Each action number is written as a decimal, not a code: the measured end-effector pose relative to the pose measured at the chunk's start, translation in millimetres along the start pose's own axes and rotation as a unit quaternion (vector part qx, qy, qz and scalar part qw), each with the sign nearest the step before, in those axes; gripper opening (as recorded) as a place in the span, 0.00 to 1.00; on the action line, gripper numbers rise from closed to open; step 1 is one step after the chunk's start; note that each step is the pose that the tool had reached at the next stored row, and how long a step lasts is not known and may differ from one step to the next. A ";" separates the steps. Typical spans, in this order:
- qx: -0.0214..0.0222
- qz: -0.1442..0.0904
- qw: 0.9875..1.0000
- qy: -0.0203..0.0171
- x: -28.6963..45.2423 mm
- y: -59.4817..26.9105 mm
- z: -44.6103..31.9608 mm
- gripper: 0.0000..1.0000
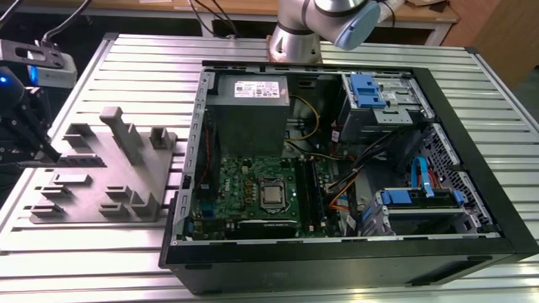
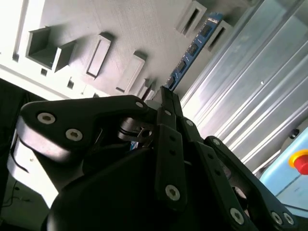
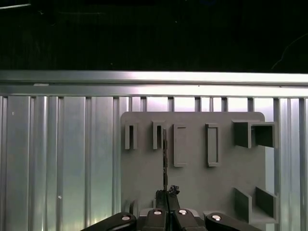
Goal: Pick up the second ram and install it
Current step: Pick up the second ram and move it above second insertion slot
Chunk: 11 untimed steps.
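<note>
The gripper (image 1: 48, 153) is hanging over the grey holder tray (image 1: 110, 211) at the exterior view's left, well apart from the open computer case (image 1: 497, 186), which is lying on its side on the slatted metal table (image 1: 84, 259). Its fingers are pinching narrowly together on the second ram (image 1: 80, 163), which is sticking out from their tips as a thin dark strip across the tray, just beside the tall light-grey upright fin (image 1: 122, 136). In the second wrist view the black fingers (image 2: 168, 125) are closing on one end of the ram (image 2: 195, 45), a blue board with dark chips running away from the gripper (image 2: 164, 92) towards the tray's far edge, past a row of raised rectangular pockets (image 2: 98, 55). In the first wrist view the ram (image 3: 165, 154) is showing edge-on as a fine dark line rising from the gripper (image 3: 166, 195), between two of the tray's narrow slots. The stick is not sitting in the tray but hanging clear of it. Inside the case the green motherboard (image 1: 244, 189) is lying beneath the grey power-supply box (image 1: 248, 120), with the long black memory slots (image 1: 308, 189) running beside the processor socket (image 1: 271, 192).
</note>
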<state>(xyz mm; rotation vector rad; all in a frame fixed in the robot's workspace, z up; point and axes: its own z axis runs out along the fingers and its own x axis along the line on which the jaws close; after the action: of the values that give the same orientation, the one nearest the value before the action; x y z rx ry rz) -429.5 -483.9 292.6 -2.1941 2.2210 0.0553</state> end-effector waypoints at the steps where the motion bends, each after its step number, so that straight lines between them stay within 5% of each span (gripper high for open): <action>1: 0.000 0.000 1.000 0.000 -0.1 0.0 -2.7 0.08; 11: 0.000 0.000 1.000 0.000 -1.6 0.4 -39.8 0.08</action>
<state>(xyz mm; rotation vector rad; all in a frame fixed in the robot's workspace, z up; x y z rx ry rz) -429.5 -483.9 332.4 -2.1937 2.2205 0.0542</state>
